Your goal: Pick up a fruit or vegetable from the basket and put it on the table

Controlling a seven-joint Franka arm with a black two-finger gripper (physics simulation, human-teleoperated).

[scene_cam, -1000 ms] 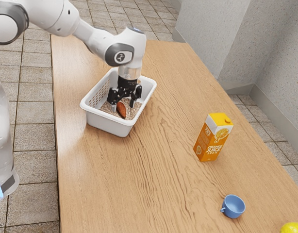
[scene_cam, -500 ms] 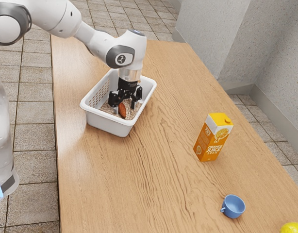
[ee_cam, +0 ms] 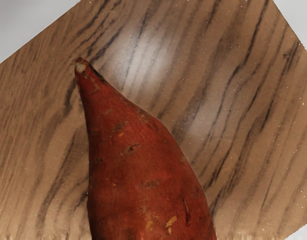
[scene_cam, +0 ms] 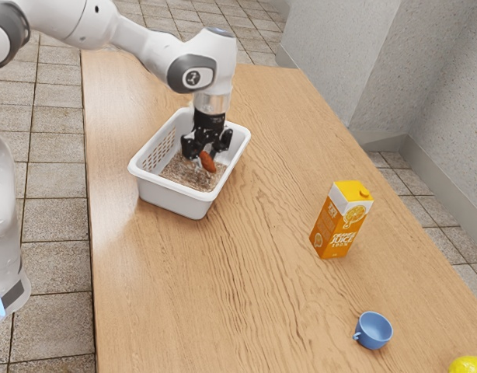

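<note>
In the exterior view my gripper (scene_cam: 207,155) is inside the white basket (scene_cam: 173,199), shut on a reddish-brown sweet potato (scene_cam: 208,162) that is raised off the basket's floor. Its pointed end juts out past the fingers toward the viewer. The wrist view has the sweet potato (ee_cam: 138,170) large and close beneath my hand, tapering to a pale tip, with the basket's wood-patterned floor (ee_cam: 233,100) behind it.
An orange juice carton (scene_cam: 341,221) stands on the wooden table (scene_cam: 246,280) toward the exterior view's right. Nearer the viewer are a blue cup (scene_cam: 374,330) and, at the lower right corner, a yellow fruit (scene_cam: 468,365). The basket's walls surround my fingers.
My hand has risen a little and shifted toward the exterior view's right. The sweet potato has come up off the basket's floor with it and has tilted.
</note>
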